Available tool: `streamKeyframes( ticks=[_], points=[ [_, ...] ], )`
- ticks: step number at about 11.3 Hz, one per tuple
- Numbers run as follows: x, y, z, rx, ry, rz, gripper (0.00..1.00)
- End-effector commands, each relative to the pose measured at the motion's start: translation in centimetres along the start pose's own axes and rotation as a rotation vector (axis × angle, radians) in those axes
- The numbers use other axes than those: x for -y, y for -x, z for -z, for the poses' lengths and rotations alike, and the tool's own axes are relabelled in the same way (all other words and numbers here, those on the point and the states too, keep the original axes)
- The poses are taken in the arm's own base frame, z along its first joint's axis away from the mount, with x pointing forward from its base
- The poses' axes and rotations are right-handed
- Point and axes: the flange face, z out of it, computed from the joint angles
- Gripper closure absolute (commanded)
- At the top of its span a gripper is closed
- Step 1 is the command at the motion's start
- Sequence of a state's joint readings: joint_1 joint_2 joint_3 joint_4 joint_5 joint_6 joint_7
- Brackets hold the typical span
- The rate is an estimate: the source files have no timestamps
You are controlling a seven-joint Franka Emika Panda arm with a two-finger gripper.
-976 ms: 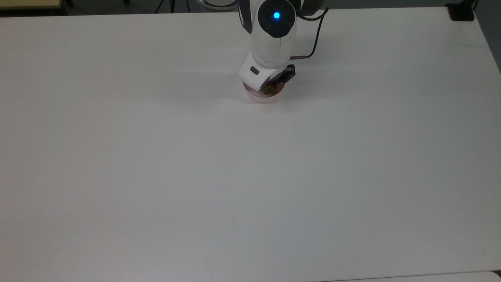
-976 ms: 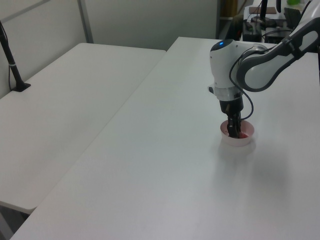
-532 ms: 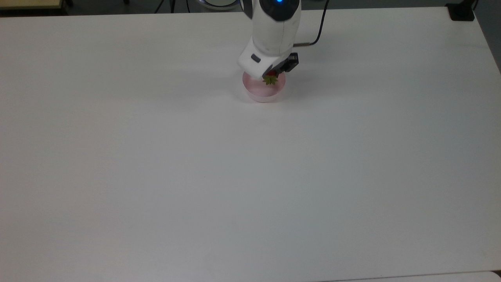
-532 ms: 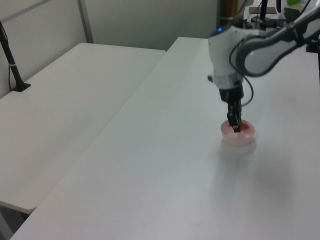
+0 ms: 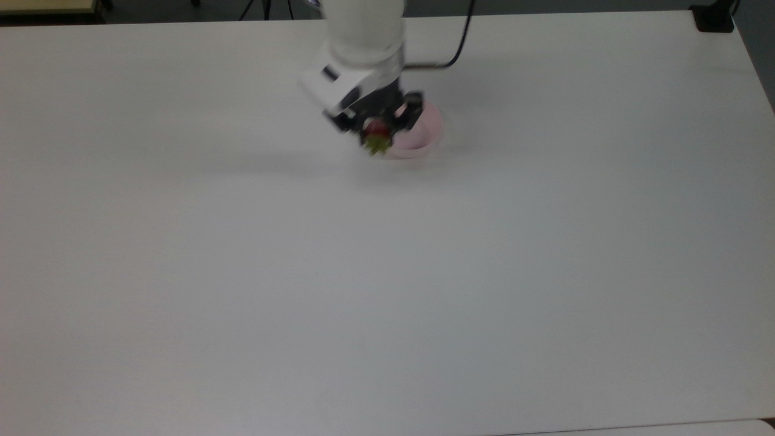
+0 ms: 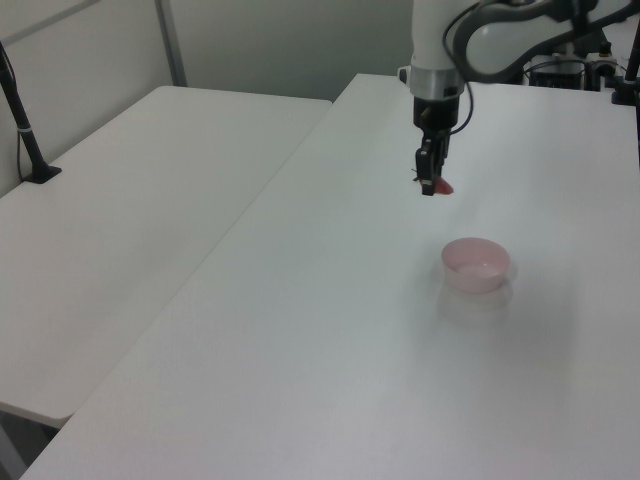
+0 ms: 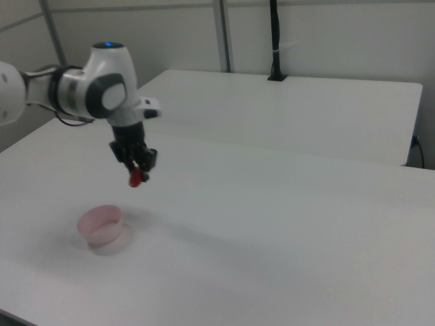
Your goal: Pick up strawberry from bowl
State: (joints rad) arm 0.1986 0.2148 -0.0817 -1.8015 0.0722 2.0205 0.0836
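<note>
We see the arm's black two-finger gripper (image 6: 430, 186) clamped on the small glossy red strawberry with a green leafy cap (image 6: 441, 186), holding it in the air well above the white table (image 6: 330, 330). The small round pale pink bowl (image 6: 476, 264) stands on that table with nothing in it, below the fruit and toward the left view's right. In the right view the gripper (image 7: 138, 173) hangs with the strawberry (image 7: 136, 178) above and to the right view's right of the bowl (image 7: 100, 225), while in the top view the strawberry (image 5: 376, 134) overlaps the rim of the bowl (image 5: 424, 142) on the top view's left.
</note>
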Motion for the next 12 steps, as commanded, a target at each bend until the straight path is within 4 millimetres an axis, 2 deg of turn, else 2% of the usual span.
streamKeyframes(
  ticks=[1, 2, 4, 5, 6, 7, 8, 9, 10, 12],
  points=[
    [-6.5, -2.2, -4.3, -0.012, 0.052, -0.025, 0.79],
    [-8.7, -2.2, -5.5, 0.007, 0.072, -0.035, 0.79],
    [-10.8, -2.7, -7.6, 0.008, 0.110, -0.037, 0.75],
    [-11.3, -2.8, -7.9, 0.003, 0.111, -0.045, 0.69],
    [-11.4, -2.8, -8.9, 0.018, 0.114, -0.053, 0.42],
    [-11.3, -2.8, -9.1, 0.024, 0.115, -0.061, 0.00],
    [-11.3, -2.8, -8.4, 0.017, 0.118, -0.070, 0.00],
    [-11.3, -2.7, -6.6, 0.002, 0.114, -0.073, 0.00],
    [-11.1, -2.2, -3.9, -0.008, 0.108, -0.072, 0.00],
    [-10.0, 0.5, 3.5, -0.013, 0.076, -0.095, 0.00]
  ],
)
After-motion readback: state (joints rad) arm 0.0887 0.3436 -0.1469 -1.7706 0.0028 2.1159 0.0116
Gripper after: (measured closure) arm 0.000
